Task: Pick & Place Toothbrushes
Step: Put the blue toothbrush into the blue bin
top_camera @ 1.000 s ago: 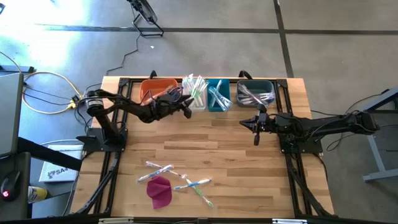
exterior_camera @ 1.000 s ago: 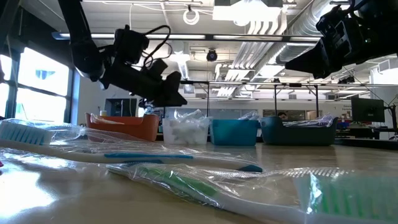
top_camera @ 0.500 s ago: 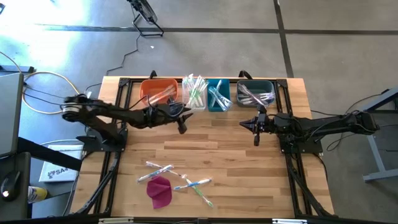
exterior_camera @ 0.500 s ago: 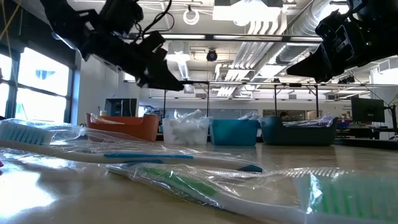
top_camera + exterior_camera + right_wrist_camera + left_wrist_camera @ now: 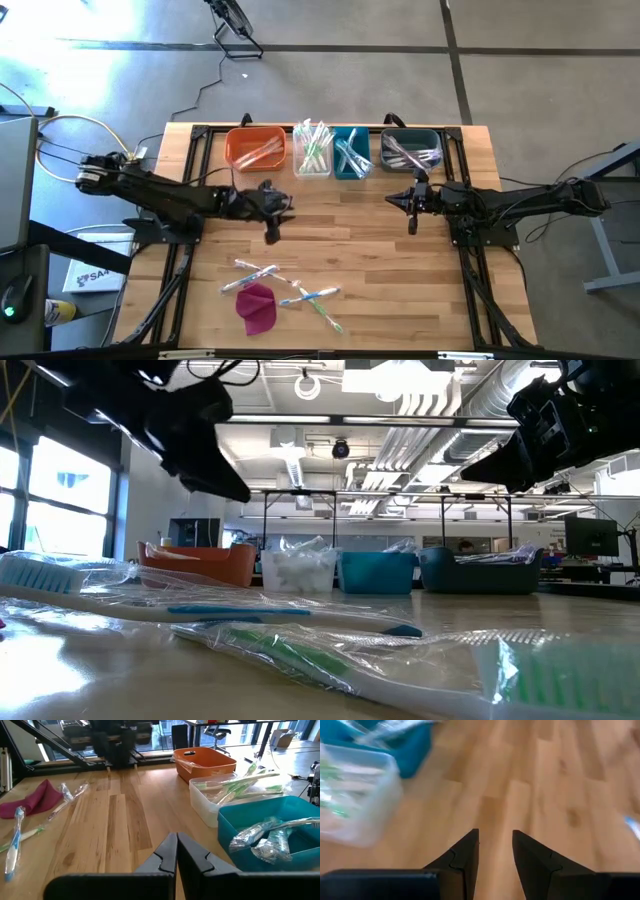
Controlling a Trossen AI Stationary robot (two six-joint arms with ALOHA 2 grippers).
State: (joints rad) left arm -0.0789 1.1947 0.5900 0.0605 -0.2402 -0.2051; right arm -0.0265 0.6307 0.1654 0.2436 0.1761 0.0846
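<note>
- L gripper (image 5: 272,210) over bare table (image 5: 380,250), between bins and loose brushes; jaws apart w/ a gap, nothing between them (L wrist view shows bare wood through gap).
- R gripper (image 5: 413,203) hangs in front of dark bin (image 5: 411,152), near table's R side; jaws pressed together, empty. Looks parked.
- Loose brushes (image 5: 285,285) lie near front edge, next to magenta cloth (image 5: 256,307): a few wrapped ones, pink, blue, green handles. Apart from both grippers.
- Bins in a row at back: orange bin (image 5: 256,148), clear bin (image 5: 313,150), teal bin (image 5: 351,153), dark bin. All hold wrapped brushes already.
- Step, my read: L arm empty, between a drop-off and next pick; reach phase, no grasp yet.
- Next move needs: L gripper to go toward front pile, line jaws across one handle, drop low, pinch a single brush.
- Watch: wrappers shiny + slippery, brushes overlap each other, cloth just beside; easy to snag two or catch film only.
- Then match handle colour to bin, if sort is by colour (can't confirm rule).
</note>
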